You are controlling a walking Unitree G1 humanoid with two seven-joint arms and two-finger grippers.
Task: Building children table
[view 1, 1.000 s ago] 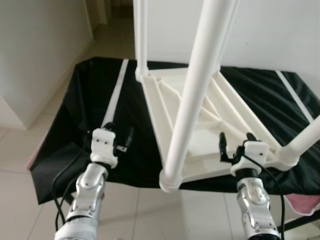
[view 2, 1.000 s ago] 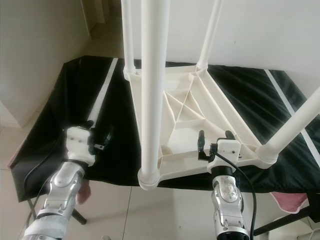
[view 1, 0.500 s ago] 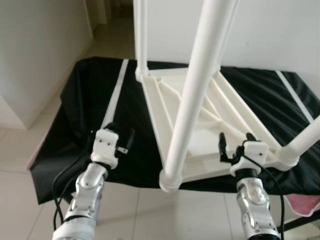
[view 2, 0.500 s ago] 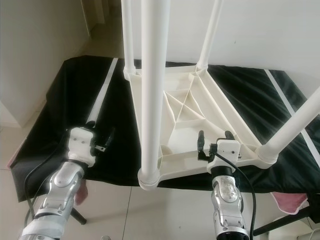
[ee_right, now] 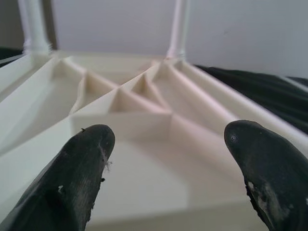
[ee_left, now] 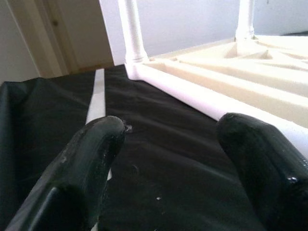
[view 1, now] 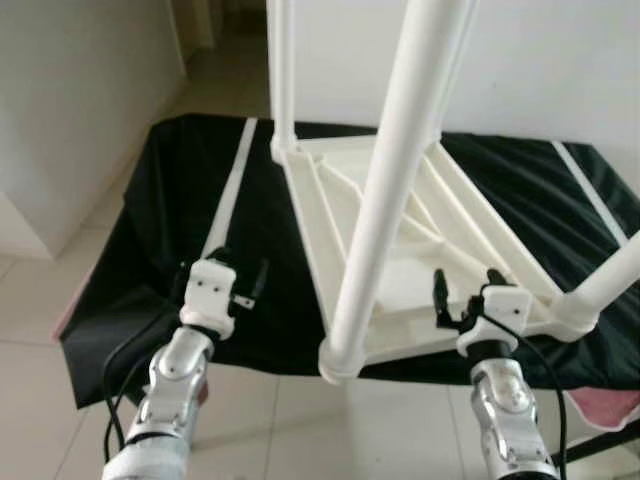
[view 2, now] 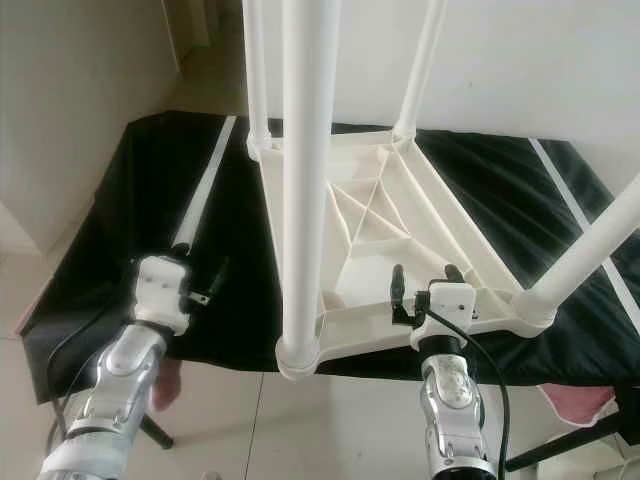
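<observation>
- Since a second ago our right gripper [view 2: 420,284] has eased slightly forward and inward over the near rim of the children's table [view 2: 370,235], while our left gripper [view 2: 200,278] has stayed about where it was over the black cloth [view 2: 130,240].
- The table lies upside down on the cloth-covered surface, its ribbed underside facing up, with four white legs [view 2: 300,170] seated in the corner sockets and standing upward.
- Our right gripper's fingers [ee_right: 82,159] are spread apart with nothing between them, poised just above the near edge of the underside.
- Our left gripper's fingers [ee_left: 91,159] are likewise apart and empty, hovering over the cloth just beside the table's left rail.
- We judge all legs fitted, so what remains is likely checking them or turning the table upright.
- The near leg stands between our arms and rises towards our head; a careless lift could knock it or loosen it in its socket.
- The near corner overhangs the surface edge, so pulling towards us could tip the table off.
- The cloth looks slippery and may slide under a push.
</observation>
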